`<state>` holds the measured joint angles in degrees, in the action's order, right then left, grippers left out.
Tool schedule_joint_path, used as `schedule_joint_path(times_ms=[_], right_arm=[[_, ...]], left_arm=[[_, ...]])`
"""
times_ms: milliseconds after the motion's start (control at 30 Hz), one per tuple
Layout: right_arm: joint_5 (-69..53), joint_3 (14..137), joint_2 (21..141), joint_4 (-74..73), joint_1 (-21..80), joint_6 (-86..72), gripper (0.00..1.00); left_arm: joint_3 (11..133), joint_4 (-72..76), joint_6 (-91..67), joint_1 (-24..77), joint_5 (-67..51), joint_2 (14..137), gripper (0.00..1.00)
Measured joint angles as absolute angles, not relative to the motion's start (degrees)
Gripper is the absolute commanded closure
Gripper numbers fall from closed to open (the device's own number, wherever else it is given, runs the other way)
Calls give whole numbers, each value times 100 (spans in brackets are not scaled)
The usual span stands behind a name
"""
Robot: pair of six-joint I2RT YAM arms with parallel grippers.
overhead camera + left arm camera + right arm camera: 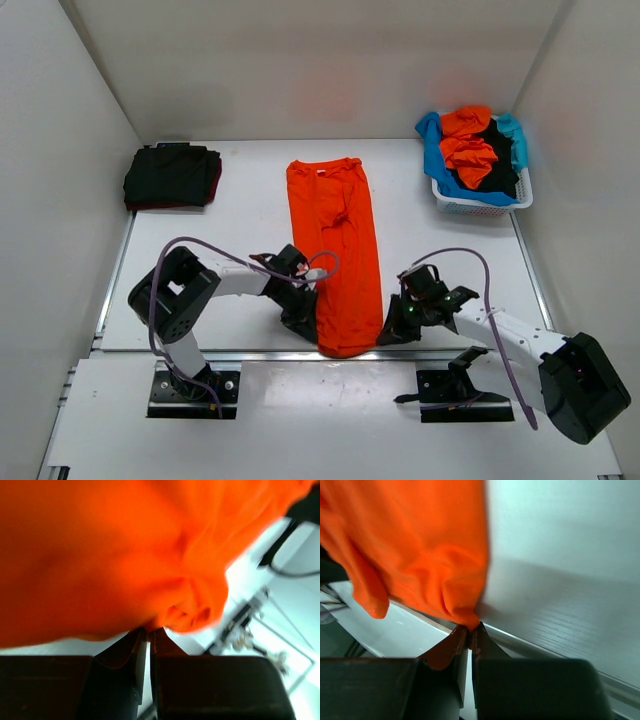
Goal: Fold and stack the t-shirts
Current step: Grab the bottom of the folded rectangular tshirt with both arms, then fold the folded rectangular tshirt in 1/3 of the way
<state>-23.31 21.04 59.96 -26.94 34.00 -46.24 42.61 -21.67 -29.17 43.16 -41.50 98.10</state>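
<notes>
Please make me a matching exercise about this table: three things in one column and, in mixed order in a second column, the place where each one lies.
Things:
1. orange t-shirt
2. folded dark t-shirts
3. white lattice basket

Places:
A. far right corner of the table
B. middle of the table, stretched out lengthwise
C. far left corner of the table

Pairs: 1-B, 2-C, 3-A

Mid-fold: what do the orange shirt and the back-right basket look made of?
The orange t-shirt looks like soft matte cloth: it bunches and drapes in folds. The basket looks like rigid white plastic, going by its regular lattice holes.
</notes>
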Motion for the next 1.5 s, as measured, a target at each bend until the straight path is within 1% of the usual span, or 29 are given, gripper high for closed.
schedule_joint_path(times_ms=[133, 233, 367, 500, 667, 800, 1033, 1200, 1300, 1400, 1433, 1467, 1500], right_arm=[[-2314, 2777, 6062, -2842, 3009, -4327, 100], [-2318, 3481, 6429, -2834, 2899, -4021, 100], [-2333, 4276, 7146, -2884, 2814, -3542, 100], [-2309, 5186, 7955, -3057, 2480, -3002, 100], [-2231, 6661, 9102, -3170, 2152, -2412, 100], [-2202, 7437, 9824, -3159, 2040, -2080, 100], [-2134, 8344, 10744, -3437, 1949, -1743, 100], [-2128, 8967, 11144, -3507, 1844, -1625, 100], [-2128, 9231, 11354, -3520, 1750, -1581, 100], [-2137, 9292, 11546, -3516, 1708, -1546, 100], [-2143, 9292, 11616, -3516, 1704, -1544, 100], [-2150, 9292, 11688, -3518, 1686, -1544, 97], [-2158, 9301, 11760, -3520, 1675, -1544, 95]], left_arm=[[4742, -2327, -2630, 3820, -3931, 9762, 82], [4960, -2510, -2488, 3520, -3879, 9662, 83], [5223, -2867, -2366, 3371, -3841, 9618, 83], [5625, -3114, -2335, 3140, -3868, 9618, 83], [6287, -3190, -2333, 2460, -3828, 9760, 82], [6855, -3168, -2324, 2038, -3732, 10088, 82], [7533, -3151, -2285, 1881, -3601, 10827, 82], [7931, -3159, -2246, 1815, -3551, 11222, 82], [8173, -3162, -2228, 1804, -3503, 11373, 82], [8477, -3146, -2187, 1796, -3461, 11520, 80], [8565, -3142, -2171, 1789, -3446, 11574, 80], [8641, -3138, -2150, 1785, -3424, 11618, 80], [8694, -3133, -2134, 1778, -3404, 11660, 78]])
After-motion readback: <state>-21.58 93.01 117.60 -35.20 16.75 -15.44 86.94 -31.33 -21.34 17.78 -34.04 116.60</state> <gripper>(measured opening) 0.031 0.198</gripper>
